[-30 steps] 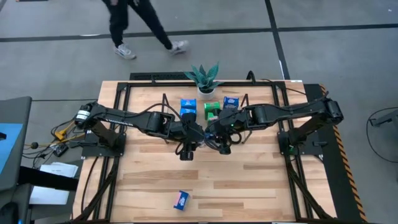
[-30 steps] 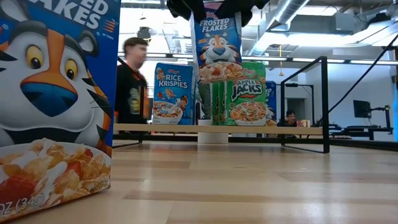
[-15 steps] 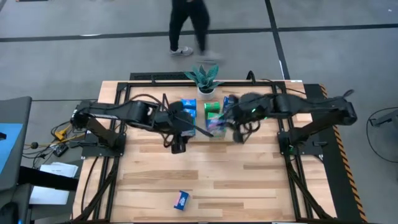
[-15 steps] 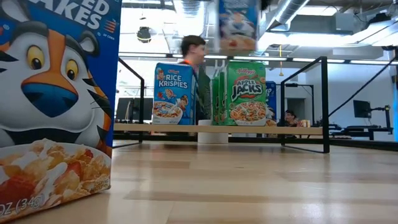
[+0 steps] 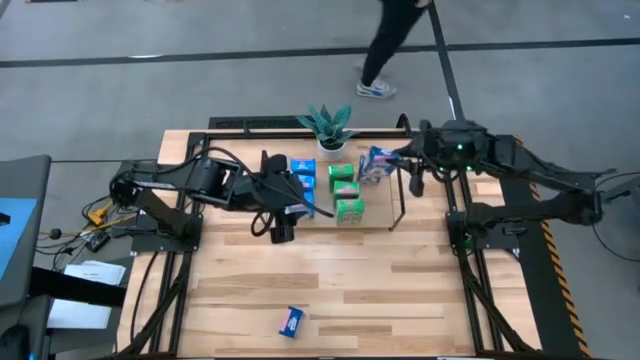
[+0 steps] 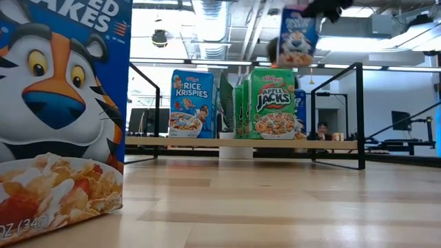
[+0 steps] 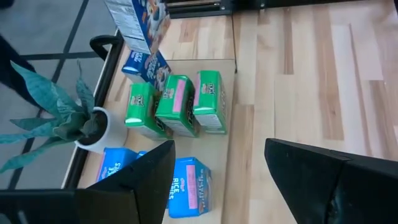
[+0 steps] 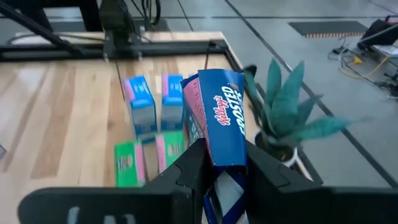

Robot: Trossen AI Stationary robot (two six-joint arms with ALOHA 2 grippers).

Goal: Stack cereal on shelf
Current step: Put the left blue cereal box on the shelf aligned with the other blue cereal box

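My right gripper (image 5: 392, 160) is shut on a blue Frosted Flakes cereal box (image 6: 298, 38), high over the right end of the shelf (image 5: 375, 205). The shelf is a light board in a black wire frame. On it stand blue Rice Krispies boxes (image 6: 191, 103) toward its left and green Apple Jacks boxes (image 6: 272, 103) in the middle. My left gripper (image 7: 219, 149) is open and holds nothing. It hangs above the shelf's left part, pointing toward the boxes. My right gripper pinches the blue box between its two fingers (image 8: 193, 165), one on each broad face. The narrow side panel (image 8: 221, 155) faces the wrist. The fingers come from the table's right, slanting a little down. The box is about upright and lifted clear of the shelf.
A potted plant (image 5: 330, 128) stands just behind the shelf. Another blue cereal box (image 5: 291, 320) stands near the table's front edge and fills the left of the low view. The shelf's black upright end (image 6: 360, 114) is at the right. A person (image 5: 395, 45) walks beyond the far edge.
Both grippers were together at the blue box over the shelf's front middle. My right gripper has carried the box up and toward the table's far right, still upright. My left gripper has drawn back toward the left and up, away from the box.
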